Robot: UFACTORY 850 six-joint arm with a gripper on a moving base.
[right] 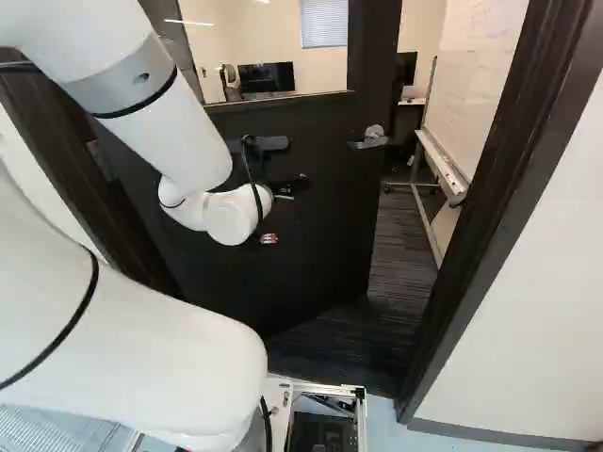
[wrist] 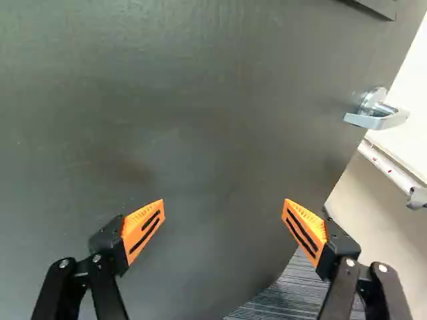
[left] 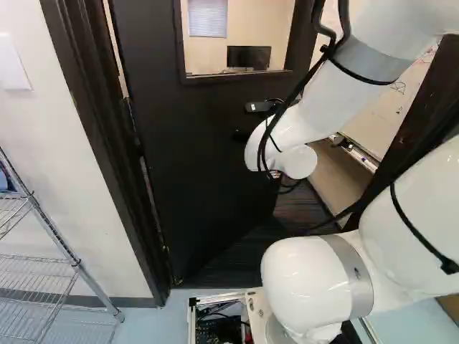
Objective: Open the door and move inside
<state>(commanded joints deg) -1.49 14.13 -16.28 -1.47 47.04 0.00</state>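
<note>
So the door (right: 320, 226) is already partway open, swung away into the room. Landmark here is the handle (wrist: 373, 120), up near the door's free edge, its lever lying roughly level. The gripper (wrist: 224, 207) is lower than the handle and back toward the hinge side, fingers spread wide with just flat door between and ahead of them. Since it's already unlatched, I'd guess the next move is a push on that flat bit rather than going for the handle. The carpet (right: 405, 264) shows through the gap past the handle, with the whiteboard (right: 476, 85) beyond.

Stuff I can't make out: the arm (left: 294, 136) blocks the handle in the left base view, the wrist mostly hides the gripper in both base views, and I can't tell if the fingertips touch the door.
</note>
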